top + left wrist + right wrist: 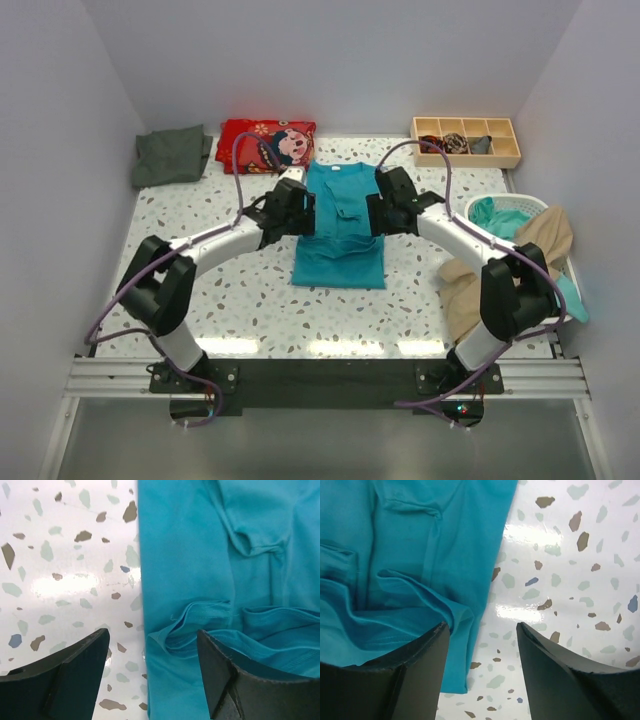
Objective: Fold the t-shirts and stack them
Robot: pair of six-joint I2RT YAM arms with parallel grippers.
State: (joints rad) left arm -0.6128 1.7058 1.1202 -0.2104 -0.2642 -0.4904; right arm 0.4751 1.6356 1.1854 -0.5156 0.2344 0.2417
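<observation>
- The left tool (pixel 152 645) is released, its jaws spread wide and holding nothing. It sits at the left edge of the teal shirt (pixel 340 225): one finger is over the bare desk (pixel 220 290), the other over the cloth.
- The right tool (pixel 482 630) is released too, with nothing between its jaws. It straddles the right edge of the teal shirt the same way, one finger over cloth and one over the speckled desk.
- I cannot tell whether either tool touches the cloth.
- The teal shirt lies spread on the middle of the desk in a long narrow shape, collar at the far end, between the two tools. The wrist views show loose folded layers bunched on top near both tools.
- The grey-green shirt (pixel 172 155) lies folded well to the far left of the teal shirt.
- The beige shirt (pixel 547 235) lies to the right of the teal shirt, draped over a white basket (pixel 505 203) and down onto the desk.
- A red printed cloth (pixel 267 143) lies just beyond the teal shirt's collar, to the left.
- A wooden tray (pixel 465 153) with compartments stands beyond the teal shirt, to the far right.
</observation>
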